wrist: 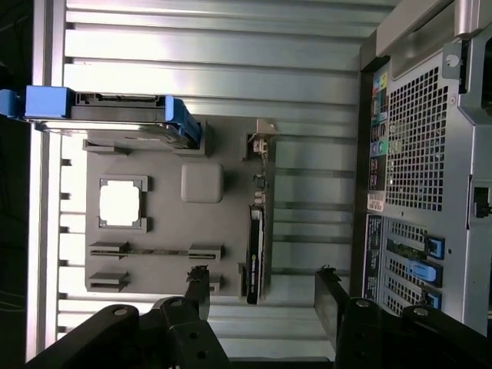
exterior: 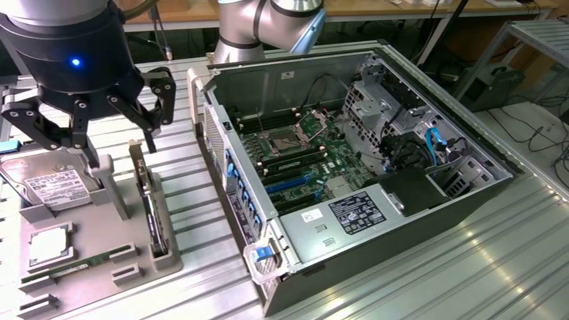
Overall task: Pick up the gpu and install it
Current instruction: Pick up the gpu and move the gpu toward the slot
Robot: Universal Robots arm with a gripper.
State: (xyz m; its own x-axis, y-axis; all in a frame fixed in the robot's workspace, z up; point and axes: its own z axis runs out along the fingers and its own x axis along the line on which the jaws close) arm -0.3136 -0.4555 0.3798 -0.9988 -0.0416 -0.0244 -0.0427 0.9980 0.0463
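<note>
Gripper (exterior: 116, 141) at upper left of the exterior view, spread wide, nothing held, upper body cut off by the frame edge. Gpu (exterior: 151, 210) just below, on edge in a tray (exterior: 89, 230) slot, untouched, seen edge-on, face hard to make out. In wrist view, card between the two fingertips (wrist: 198, 280). Drive (exterior: 44, 183) partly hidden behind one finger, cropped at the exterior view's left.

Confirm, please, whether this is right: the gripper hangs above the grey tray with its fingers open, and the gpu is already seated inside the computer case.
Not quite. The gpu is not inside the computer case: it stands on edge in the grey tray, as the exterior view shows. The gripper does hang above that tray, fingers open.
</note>
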